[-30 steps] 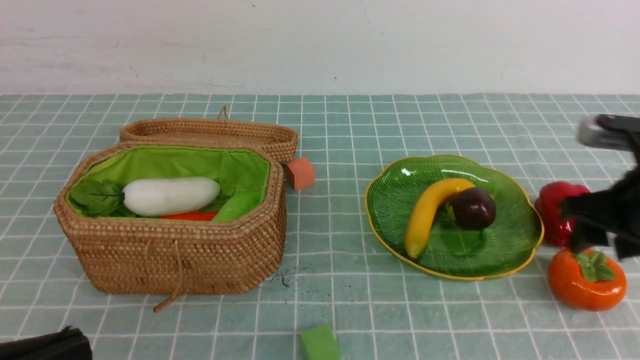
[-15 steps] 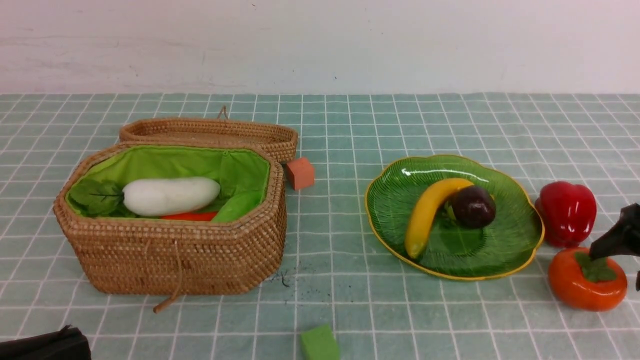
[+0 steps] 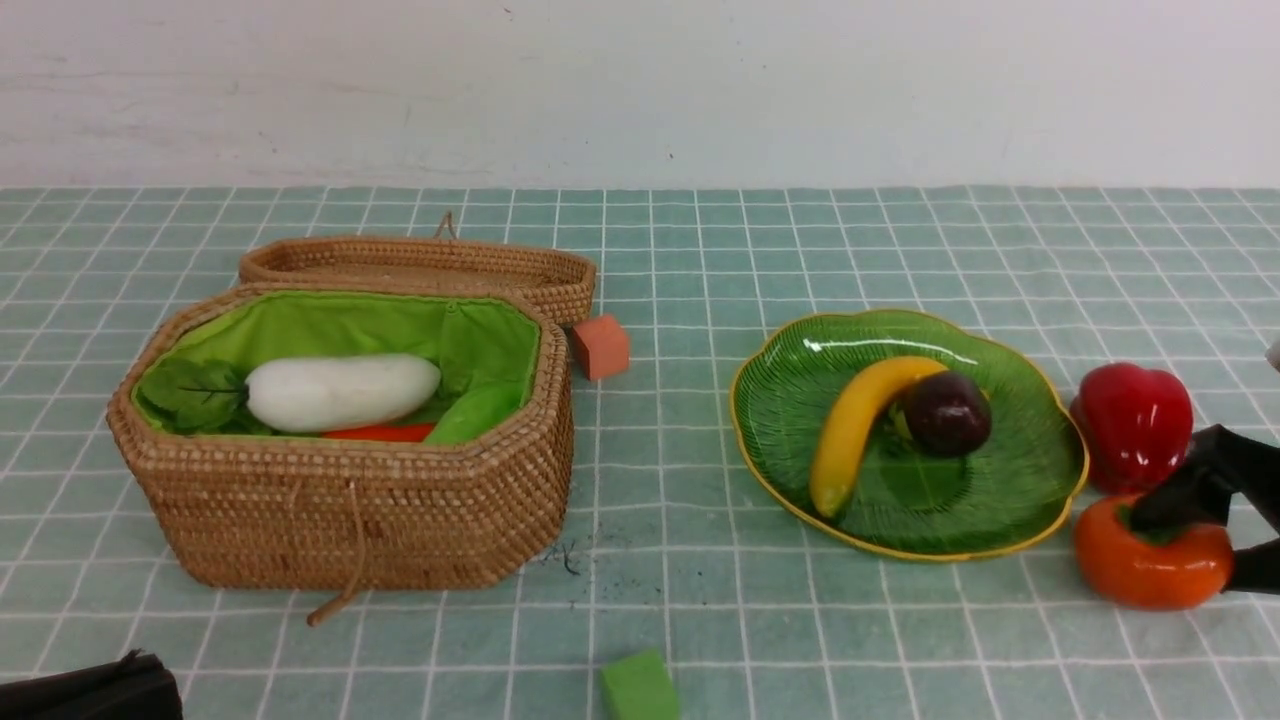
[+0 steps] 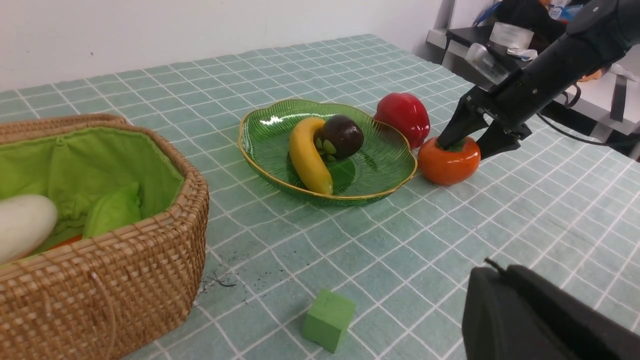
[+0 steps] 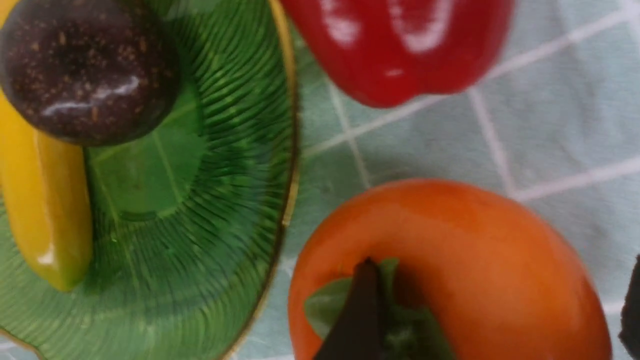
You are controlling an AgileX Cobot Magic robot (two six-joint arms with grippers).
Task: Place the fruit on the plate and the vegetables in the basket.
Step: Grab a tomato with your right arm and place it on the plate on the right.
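Well, at the far left the left gripper (image 3: 90,690) sat low in the near corner, and I took it to be closed with nothing in it. Next along, the octagonal tan wicker basket (image 3: 340,520) with its bright green lining held the white radish (image 3: 340,392), a sliver of orange carrot (image 3: 380,432) and the light green pointed gourd (image 3: 480,412). To its right, the green ribbed glass leaf-shaped plate (image 3: 800,390) carried the curved yellow banana (image 3: 860,425), with the round dark purple mangosteen (image 3: 947,413) touching it. Just past the plate's rim stood the shiny red bell pepper (image 3: 1135,425). In front of it the squat orange persimmon (image 3: 1150,570) sat on the teal checked tablecloth (image 3: 700,600), close beside the plate but not on it. The right gripper (image 3: 1183,551) straddled that persimmon with its jaws spread wide, one finger (image 3: 1170,500) resting on the green calyx and the other out past the far flank. The fruit looked hard, glossy and probably light, so likely to squirt free under pressure. A hold across its broad middle seemed safer to me than one on the calyx.
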